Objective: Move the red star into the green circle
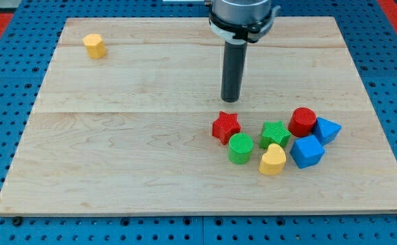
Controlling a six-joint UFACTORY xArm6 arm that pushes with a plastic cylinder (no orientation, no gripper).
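The red star [225, 126] lies right of the board's middle. The green circle [240, 148] sits just below and to its right, touching or nearly touching it. My tip [230, 100] stands just above the red star toward the view's top, a small gap apart from it.
A green star [275, 134], yellow heart [272, 160], red cylinder [302, 122], blue cube [307, 151] and blue triangular block [327, 129] cluster to the right of the green circle. A yellow block [94, 45] lies at the top left of the wooden board [116, 150].
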